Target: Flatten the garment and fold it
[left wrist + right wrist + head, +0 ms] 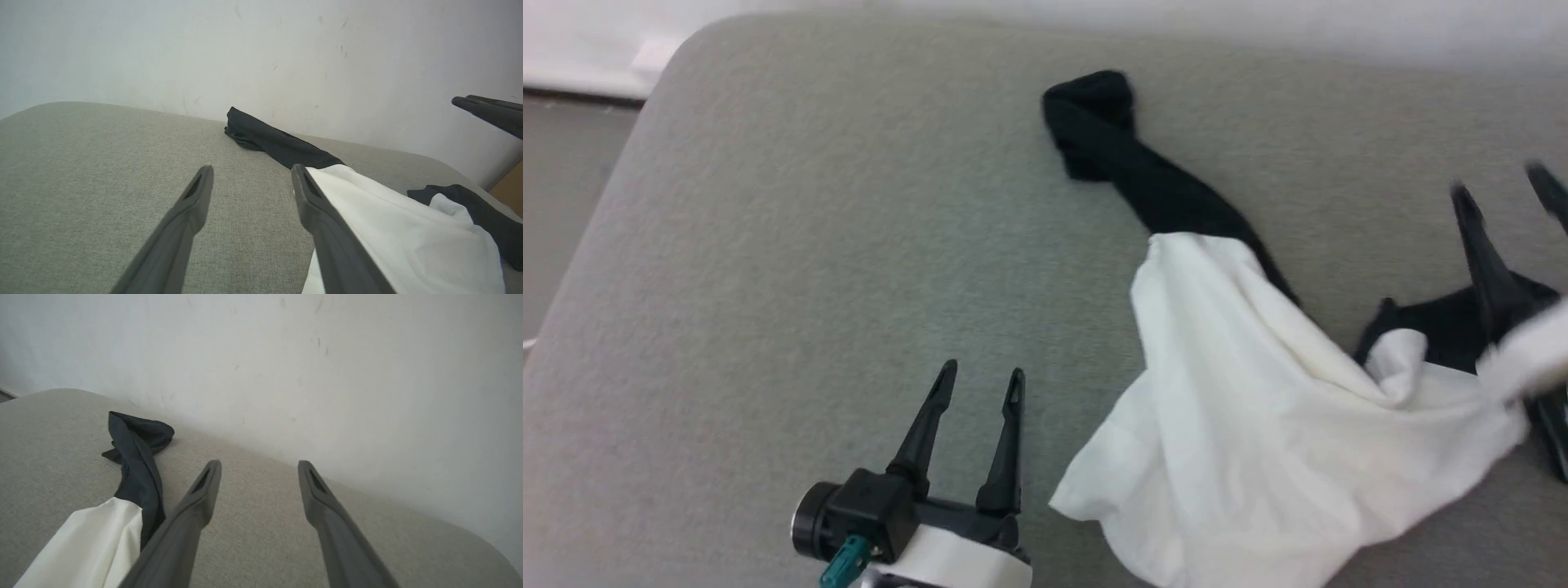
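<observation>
The garment (pixel 1258 425) lies crumpled on the grey table (pixel 809 245), its white body bunched at the right front and one twisted black sleeve (pixel 1127 155) stretched toward the back. My left gripper (pixel 980 380) hovers open just left of the white cloth, holding nothing. My right gripper (pixel 1507 184) is open at the right edge, above the black shoulder part (pixel 1437 327), nothing between its fingers. In the left wrist view the white fabric (pixel 408 237) lies beside the right finger (pixel 327 228). In the right wrist view the sleeve (pixel 137 457) lies left of the open fingers (pixel 188 522).
A pale wall (pixel 261 53) runs close behind the table's far edge. The rounded table corner (pixel 678 57) is at the back left, with floor (pixel 564 180) beyond it. Bare grey tabletop spreads left of the garment.
</observation>
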